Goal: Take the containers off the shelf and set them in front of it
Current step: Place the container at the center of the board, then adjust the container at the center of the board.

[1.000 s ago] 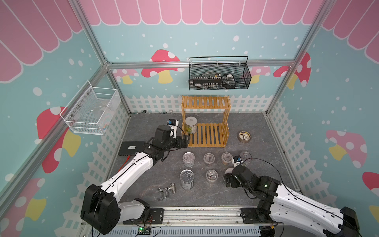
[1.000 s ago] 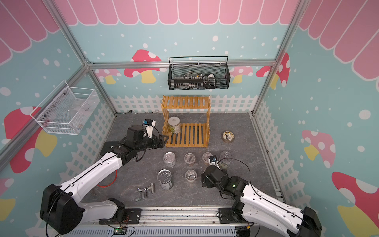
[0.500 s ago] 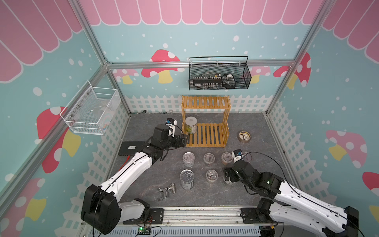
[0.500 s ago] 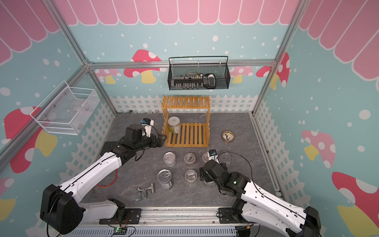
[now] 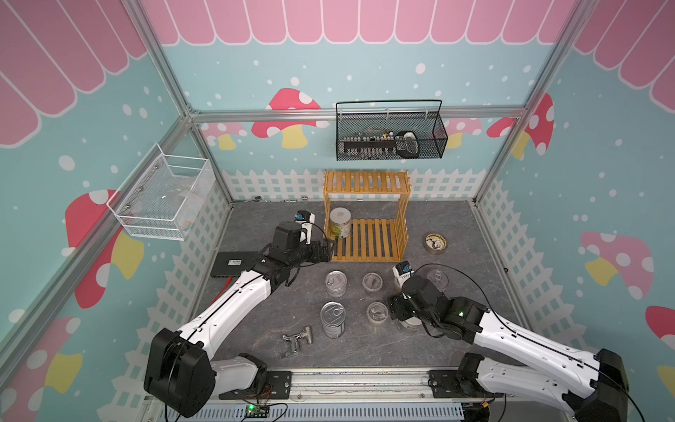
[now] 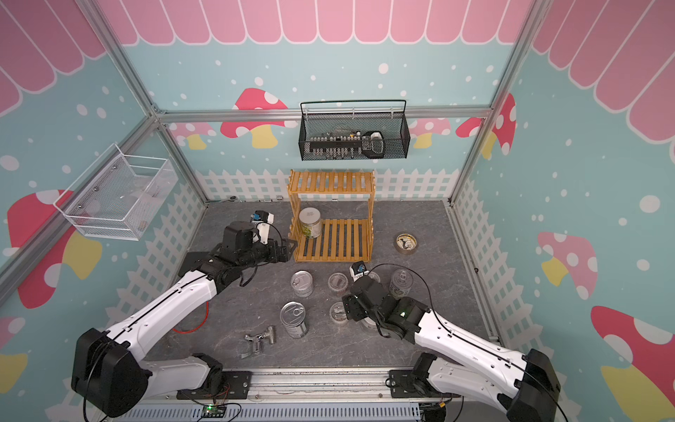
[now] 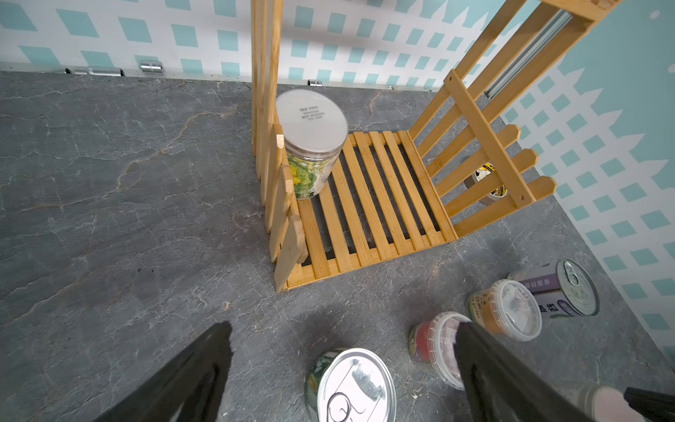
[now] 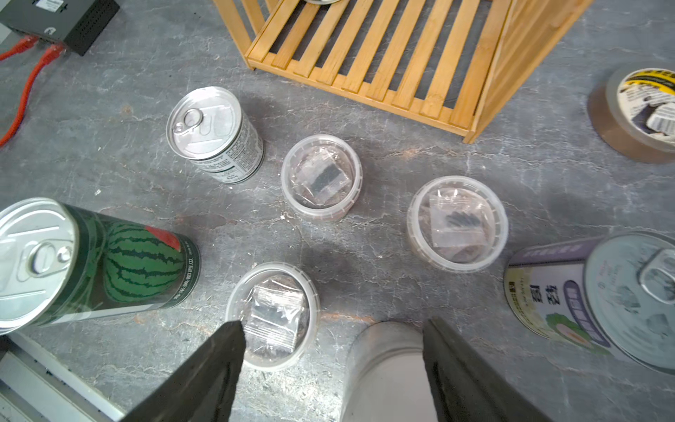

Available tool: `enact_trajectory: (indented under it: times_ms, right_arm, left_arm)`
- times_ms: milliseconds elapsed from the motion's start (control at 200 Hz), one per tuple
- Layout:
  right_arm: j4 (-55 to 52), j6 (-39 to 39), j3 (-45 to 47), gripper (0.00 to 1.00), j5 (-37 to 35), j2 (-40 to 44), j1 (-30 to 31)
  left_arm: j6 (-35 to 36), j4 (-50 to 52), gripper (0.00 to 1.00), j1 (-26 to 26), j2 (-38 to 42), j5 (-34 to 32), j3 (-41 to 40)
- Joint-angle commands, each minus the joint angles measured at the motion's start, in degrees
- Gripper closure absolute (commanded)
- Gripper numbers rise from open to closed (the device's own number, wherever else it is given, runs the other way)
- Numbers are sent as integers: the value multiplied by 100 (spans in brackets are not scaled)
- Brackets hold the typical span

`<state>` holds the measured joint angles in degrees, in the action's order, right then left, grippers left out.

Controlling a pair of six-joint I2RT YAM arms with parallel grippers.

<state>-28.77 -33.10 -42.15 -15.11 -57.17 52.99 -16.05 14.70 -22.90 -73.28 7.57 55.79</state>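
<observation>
On the lower tier of the shelf [image 5: 367, 181], back left corner: one white-lidded jar [image 5: 340, 223], upright, green-printed label, tucked just inside the left side slats. It is the only container on the rack; the upper tier is bare.

Counter [image 5: 456, 219], in front of the shelf: seven containers, all upright.
- Three tin cans [image 8: 215, 131], pull-tabs up.
- Three clear tubs [image 8: 321, 175].
- A second white-lidded jar [image 8: 387, 365].

Left pincer [image 5: 327, 252]: wide open, empty, well above the counter just off the shelf's front left corner, outside the frame.
- The shelf jar lies beyond it, toward the back wall and a little to the robot's right, partly screened from it by the side slats.
- The jar's long axis is vertical. The wrist view shows the fingers spread level to either side, which suits a grip round its body.
- Judgement: this arm is much the nearer and has the job. It would need to shift right to clear the corner post, then go in through the open front.

Right pincer [image 8: 334, 323]: jaws apart, astride the second white-lidded jar on the counter. One finger is at the jar's rim and the other is clear of it, so it is not gripping as far as can be seen. It is well apart from the shelf.

Also present, not of the task: tape roll [image 5: 435, 242], metal faucet piece [image 5: 297, 338].
</observation>
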Motion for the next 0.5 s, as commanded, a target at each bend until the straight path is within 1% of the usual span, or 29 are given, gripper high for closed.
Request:
enact_trajectory:
  times_ms: [0,290,495]
  right_arm:
    - [182,351,-196,19,355,-231,48]
    - [656,575,-150,19,1053,-786,3]
    - [1034,660,-126,18,1301,-1198,-146]
  left_arm:
    - [76,-63,1,39,88,30,117]
    - [67,-51,1,41,106,33,104]
    - [76,-49,1,40,112,25,72]
